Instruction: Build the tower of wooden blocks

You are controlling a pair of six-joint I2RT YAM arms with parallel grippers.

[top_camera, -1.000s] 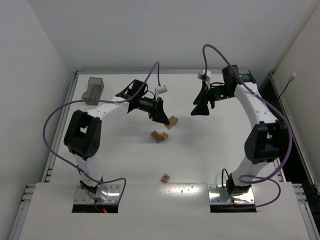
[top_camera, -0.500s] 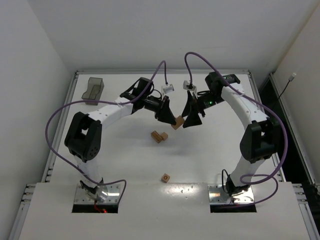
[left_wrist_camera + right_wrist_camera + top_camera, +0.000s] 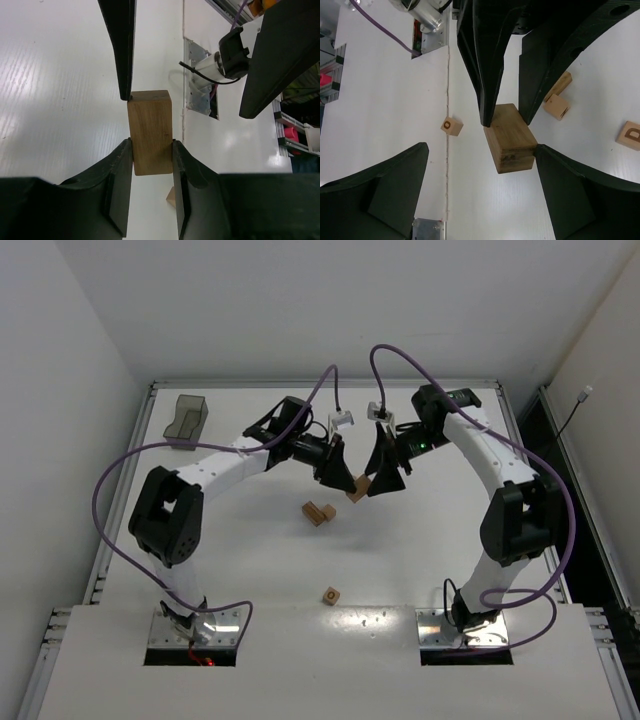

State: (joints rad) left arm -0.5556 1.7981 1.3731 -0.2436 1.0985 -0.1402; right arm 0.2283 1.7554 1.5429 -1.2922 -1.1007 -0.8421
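While the left gripper (image 3: pixel 151 145) clamps the light-brown rectangular wooden brick (image 3: pixel 149 120) above the white table (image 3: pixel 250 550), long axis pointing to its twelve o'clock, the wide-open right gripper (image 3: pixel 481 150) straddles the free end from twelve o'clock.

Left arm (image 3: pixel 225 462) and right arm (image 3: pixel 500 450): white shells, black joints, looping purple cables (image 3: pixel 96 505). Left claw (image 3: pixel 347 483) and right claw (image 3: pixel 383 485) are matte black.

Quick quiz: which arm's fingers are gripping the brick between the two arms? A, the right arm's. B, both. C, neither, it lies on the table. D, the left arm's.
D: the left fingers press both sides of the brick, while the right fingers stand wide apart either side of it.
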